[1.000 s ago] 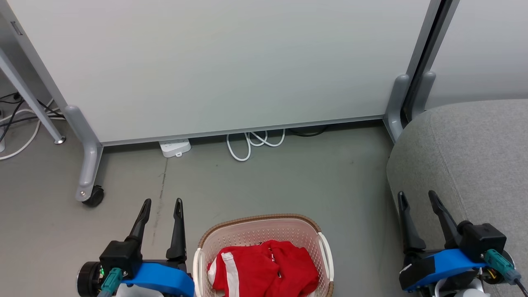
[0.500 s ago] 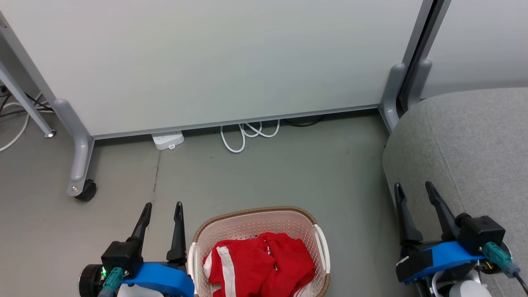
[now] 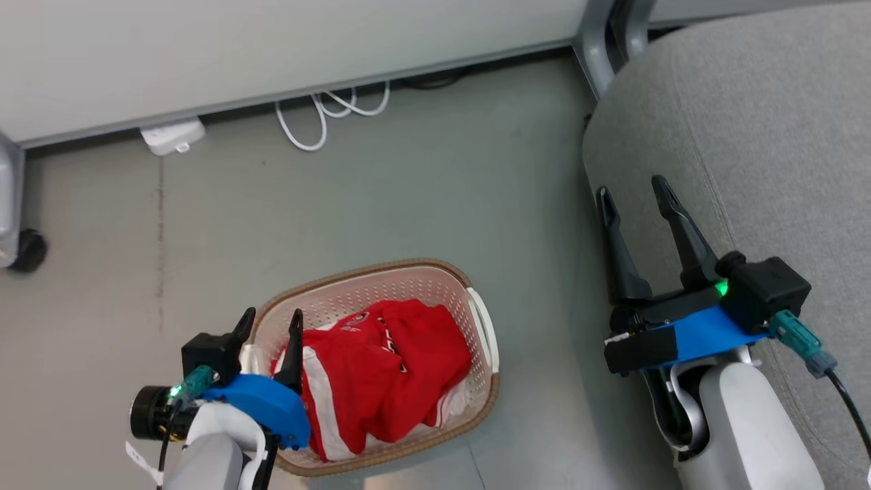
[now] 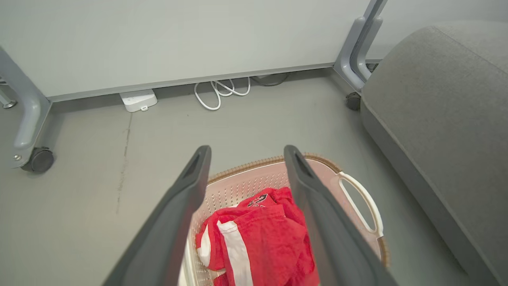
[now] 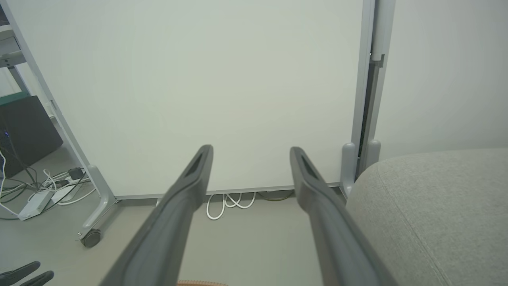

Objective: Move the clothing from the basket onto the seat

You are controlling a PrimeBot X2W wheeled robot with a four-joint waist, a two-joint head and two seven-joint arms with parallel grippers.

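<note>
The clothing (image 3: 388,367) is a crumpled red heap with white stripes, lying in the cream basket (image 3: 360,269) with a brown rim on the floor. My left gripper (image 3: 272,318) is open above the basket's left rim, its right finger over the edge of the red fabric. In the left wrist view, the gripper (image 4: 247,149) frames the clothing (image 4: 254,234) and the basket (image 4: 317,159) between its spread fingers. My right gripper (image 3: 631,189) stands open and empty over the edge of the grey seat (image 3: 748,136). The right wrist view has that gripper (image 5: 251,149) facing the partition, seat (image 5: 428,206) at its right.
A white partition panel (image 3: 272,41) on castors (image 3: 27,250) stands behind the basket. A power strip (image 3: 171,136) and a coiled white cable (image 3: 326,112) lie at its foot. Bare grey floor separates basket and seat. More cables (image 5: 43,186) lie far left.
The head camera has tilted down and turned, so the whole view has shifted. My left gripper has moved right from beside the basket to over its left rim. Both grippers stay open.
</note>
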